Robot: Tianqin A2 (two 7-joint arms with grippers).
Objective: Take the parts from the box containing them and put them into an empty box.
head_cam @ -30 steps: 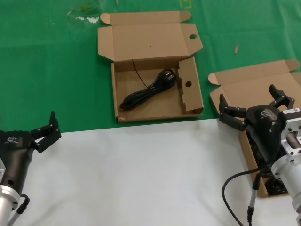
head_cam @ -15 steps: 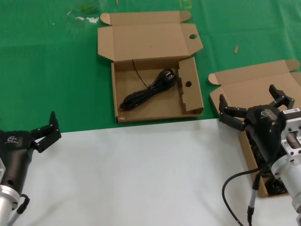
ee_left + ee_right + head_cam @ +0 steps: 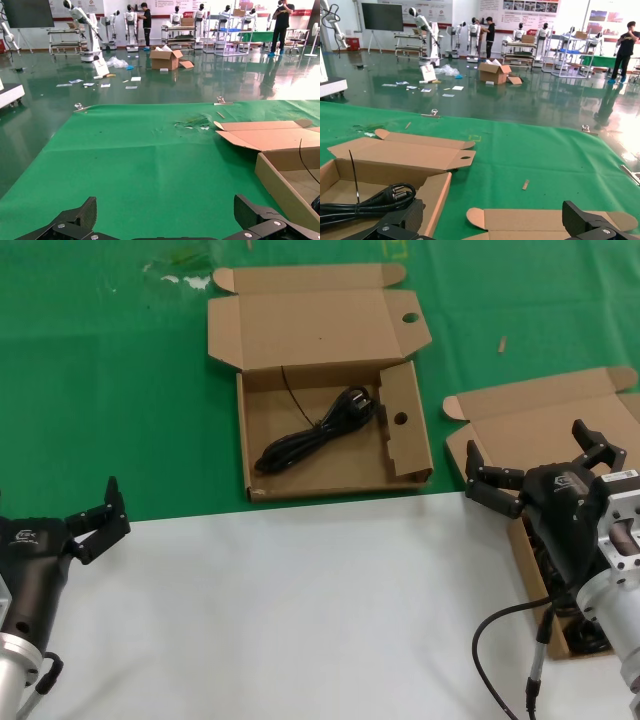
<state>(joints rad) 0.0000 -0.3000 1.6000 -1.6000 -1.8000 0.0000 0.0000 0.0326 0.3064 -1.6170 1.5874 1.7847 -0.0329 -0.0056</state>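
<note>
Two black robot arms reach up from the lower corners of the head view. The left hand sits low on the left side, its two dark fingers spread apart and pointing up and to the right, holding nothing. The right hand sits higher on the right side, its fingers spread wide and holding nothing, with a silver wrist below it and a black cable looping down from the arm. Both arms lean forward at a slant.
</note>
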